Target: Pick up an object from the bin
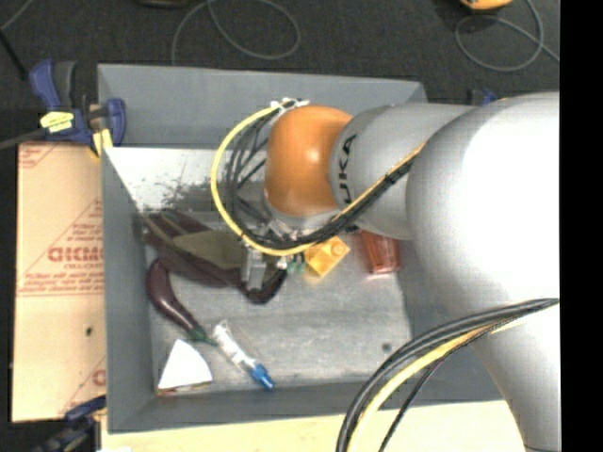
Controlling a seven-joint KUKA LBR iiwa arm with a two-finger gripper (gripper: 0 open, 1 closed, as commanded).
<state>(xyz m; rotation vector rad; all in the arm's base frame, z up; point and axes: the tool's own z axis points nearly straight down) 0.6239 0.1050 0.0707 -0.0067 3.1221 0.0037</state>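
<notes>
My gripper [258,273] hangs low in the middle of the bin, under the arm's orange cover. It is right at the right end of a dark brown and olive flat thing [193,249] that lies across the bin's left half. A dark rounded piece [265,291] shows just below the gripper; I cannot tell whether it is held. A yellow block [326,257] lies close to the gripper's right. A purple toy eggplant [168,299] lies to its lower left.
A white syringe-like tube with a blue tip [239,351] and a white wedge [185,366] lie near the front wall. A reddish-orange thing [382,252] sits by the right wall, partly under the arm. The arm and its cables cover the bin's right and back.
</notes>
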